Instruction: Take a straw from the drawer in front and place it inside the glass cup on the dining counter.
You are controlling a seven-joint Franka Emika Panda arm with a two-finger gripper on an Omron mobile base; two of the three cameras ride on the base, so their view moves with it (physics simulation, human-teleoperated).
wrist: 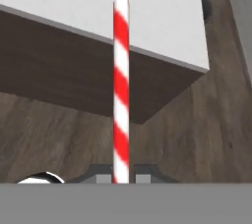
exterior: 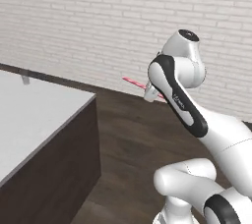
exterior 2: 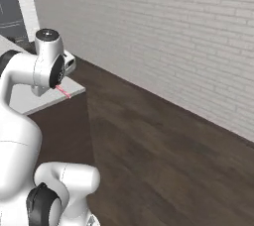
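Left base view: behind arm, left side, facing forward-down; tabletop (exterior: 34,115) at left, brick wall (exterior: 98,21) beyond.
Right base view: behind arm, right side; same tabletop corner, floor (exterior 2: 163,155), wall.
Hand view: close, looking along straw (wrist: 121,90) toward tabletop corner and floor.

The arm (exterior: 197,120) is showing smooth, glossy white rounded shells with black bands wrapping its joints. A dark round cap is topping one joint, and small grey lettering is running along a black band.
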